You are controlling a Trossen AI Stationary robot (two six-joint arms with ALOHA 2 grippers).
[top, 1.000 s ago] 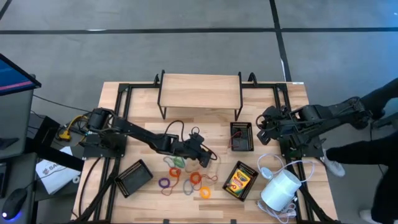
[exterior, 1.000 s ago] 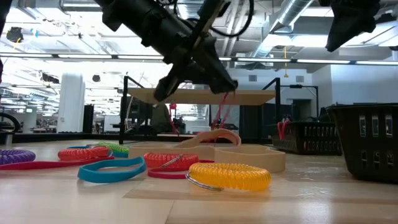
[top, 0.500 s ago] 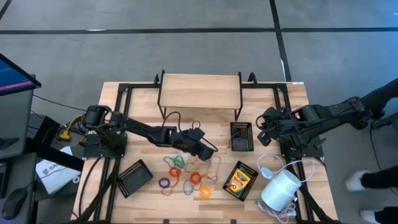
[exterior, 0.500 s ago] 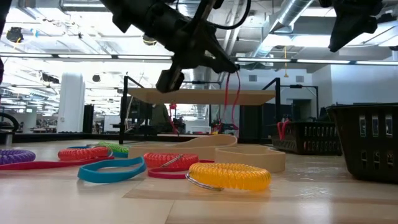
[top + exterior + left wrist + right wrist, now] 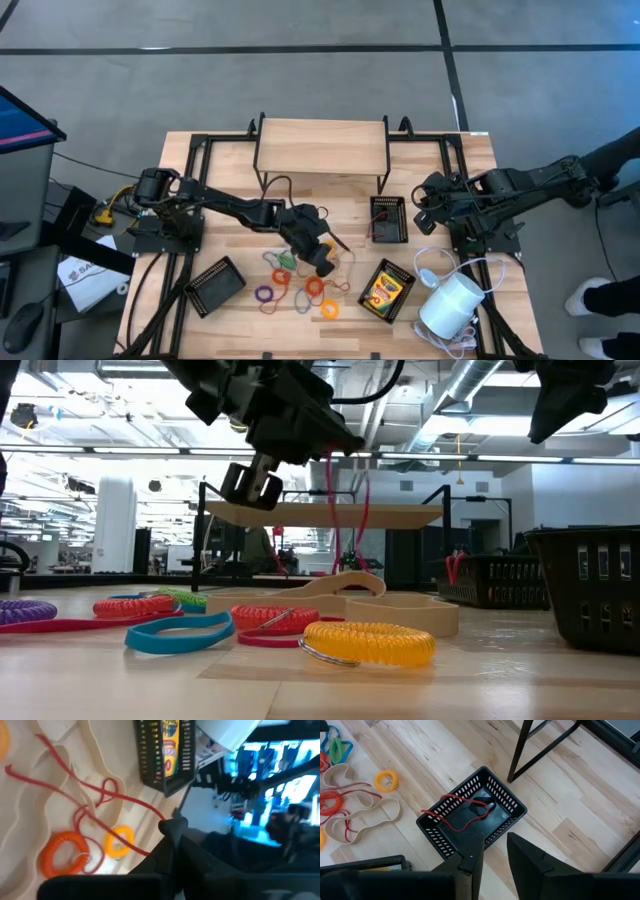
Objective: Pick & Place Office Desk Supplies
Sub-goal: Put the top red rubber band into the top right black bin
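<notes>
My left gripper (image 5: 325,258) hovers over the middle of the table, shut on a thin red elastic loop (image 5: 345,500) that dangles under it. Below it, orange, yellow, purple, green and blue loops (image 5: 295,285) and tan bands (image 5: 350,595) lie flat on the wood. A yellow-and-green crayon box (image 5: 385,290) lies in a black mesh tray at the near right. My right gripper (image 5: 495,855) stands open, high over a small black mesh tray (image 5: 470,817) that has another red loop (image 5: 462,815) in it. My left gripper pinches one end of the red loop (image 5: 155,815) between its shut fingers (image 5: 170,827), which slant downward. The loop hangs slack below them in two strands (image 5: 332,510). Whether its lower end rests on the table I cannot tell.
A wooden riser shelf (image 5: 320,145) stands at the far middle. A second black mesh tray (image 5: 215,285) sits near left. A white cylinder with a white cord (image 5: 450,305) lies at the near right corner. A person's legs show at the right edge (image 5: 600,290).
My left gripper has rolled about its wrist, risen a little and shifted slightly toward the table's near edge. The red loop has come up with it and now hangs in longer, straighter strands.
</notes>
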